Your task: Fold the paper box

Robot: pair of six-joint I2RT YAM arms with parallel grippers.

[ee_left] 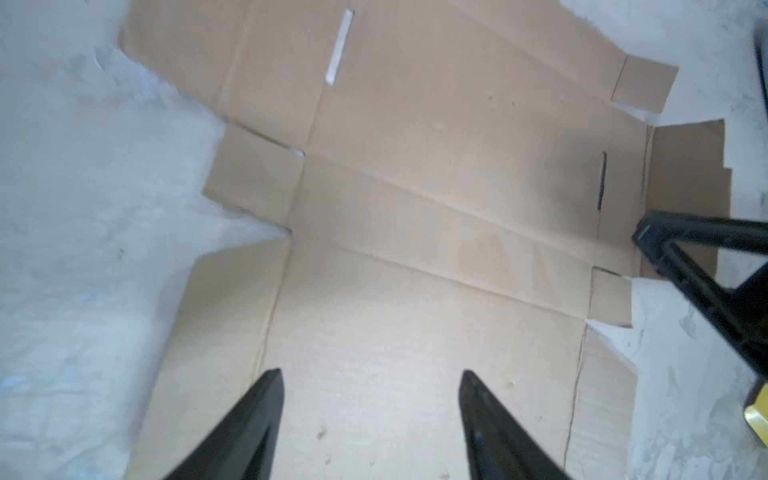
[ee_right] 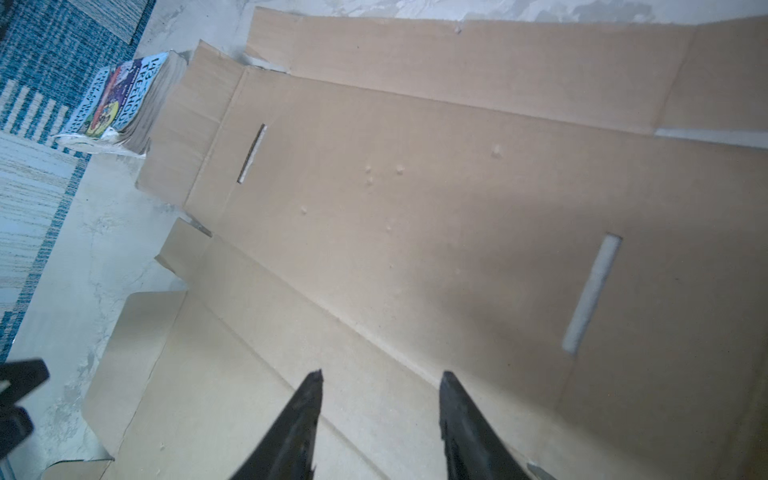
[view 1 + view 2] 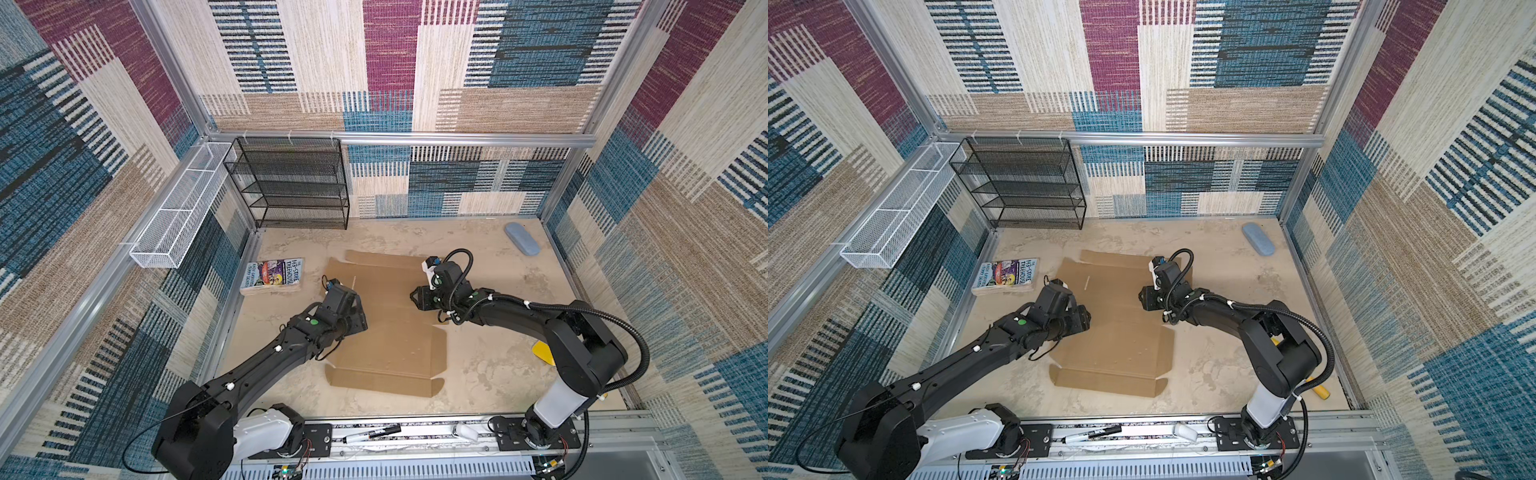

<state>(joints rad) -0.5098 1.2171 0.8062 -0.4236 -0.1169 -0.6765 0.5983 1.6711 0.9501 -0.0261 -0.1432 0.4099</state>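
- There is one paper box [image 3: 386, 332]. It is a flat brown cardboard sheet, not folded up, and it lies in the middle of the sandy table [image 3: 498, 365].
- There are two black robot arms, the left arm [image 3: 266, 365] and the right arm [image 3: 519, 311]. Both reach over the sheet.
- The left gripper [image 1: 372, 374] has its two fingers wide apart over the cardboard, with nothing between them.
- The right gripper [image 2: 380, 374] also has its two fingers apart above the sheet, and it holds nothing.
- There is one book [image 3: 272, 276], just beside the sheet's far left corner. The word "TREEHOUSE" can be read on its bright cover. The smaller words are too blurry to read.
- There is one black mesh rack [image 3: 291, 183] at the back wall and one white wire basket [image 3: 178, 208] on the left wall.
- There is one pale blue case [image 3: 522, 239] in the far right corner.
- There is one yellow thing [image 3: 544, 353], partly hidden behind the right arm.
- There is one marker pen [image 3: 370, 434] on the front rail [image 3: 436, 428].
- The wrist views show the thin slots [image 2: 592, 291] cut in the cardboard up close. Two slots show in each wrist view.
- The right wrist view shows the book, but the left wrist view does not.
- The left wrist view shows a finger of the right gripper over the sheet's edge.
- The rack, the basket and the blue case show only in both top views.
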